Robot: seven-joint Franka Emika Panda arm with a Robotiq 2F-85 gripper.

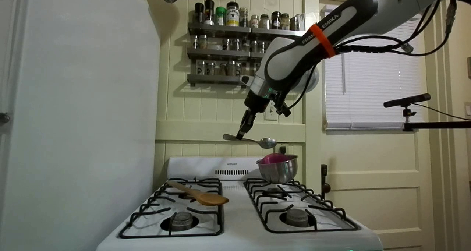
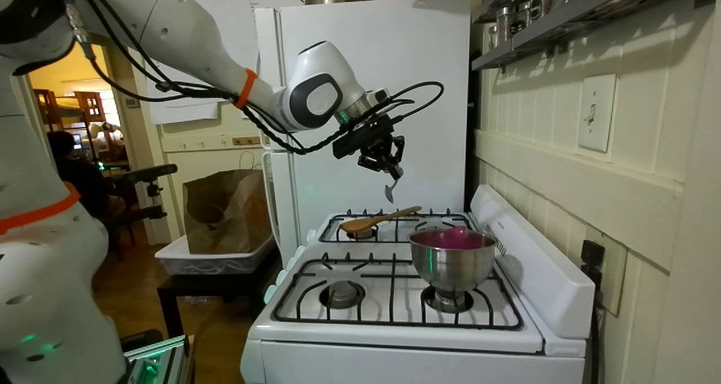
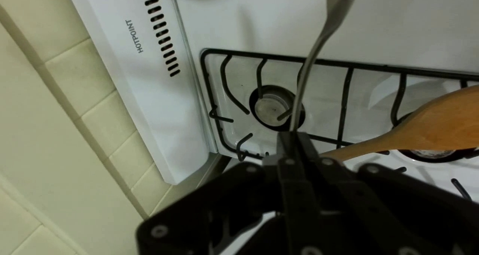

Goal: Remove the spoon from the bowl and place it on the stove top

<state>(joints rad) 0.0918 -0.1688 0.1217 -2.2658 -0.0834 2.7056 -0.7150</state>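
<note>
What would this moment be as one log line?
gripper: holding metal spoon | position: above stove top, clear of bowl | placement: pending

Kitchen with stove top, refrigerator

A wooden spoon lies diagonally on the surface near the edge beside the white refrigerator, its handle toward the back corner there. Spice jars line wall shelves above the back edge; beyond the front edge, a brown paper bag stands in a white tub.
</note>
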